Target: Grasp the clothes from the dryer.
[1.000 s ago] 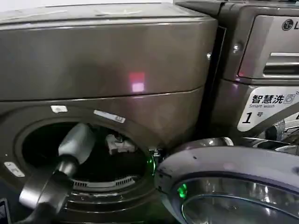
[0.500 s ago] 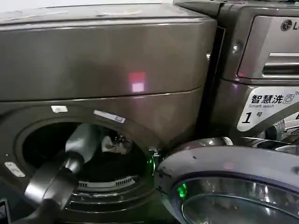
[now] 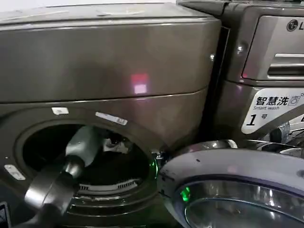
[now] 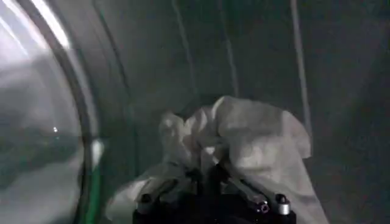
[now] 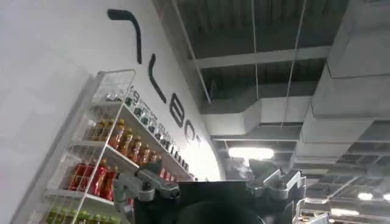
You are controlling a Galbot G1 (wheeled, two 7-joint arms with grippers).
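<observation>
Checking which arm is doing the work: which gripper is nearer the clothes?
Left. The left gripper is inside the dryer drum, its fingers closed on the clothes. The right gripper is outside the drum, pointing up toward the ceiling, far from them.

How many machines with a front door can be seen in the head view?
2. The dryer stands on the left, its porthole open and the left gripper inside at the clothes. The LG machine stands on the right. Others may be hidden.
</observation>
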